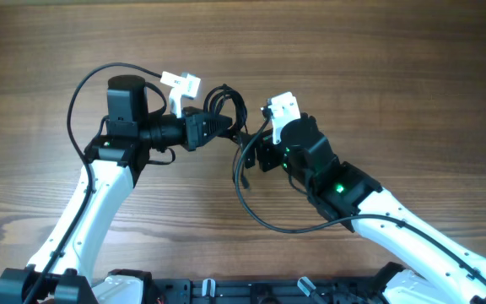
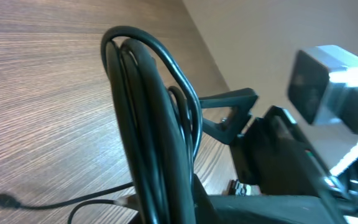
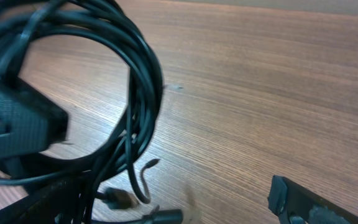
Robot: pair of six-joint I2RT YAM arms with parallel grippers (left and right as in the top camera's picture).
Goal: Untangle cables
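Your left gripper (image 1: 219,124) was clamped shut on the coiled cables (image 1: 226,100), holding the bundle upright at mid-table. Your right gripper (image 1: 256,154) stood just beside it, jaws wide and empty. Next, I judge, it had to take over the bundle from the left.

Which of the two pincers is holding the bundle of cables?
The left pincer: it is shut on the cables, while the right pincer stands open.
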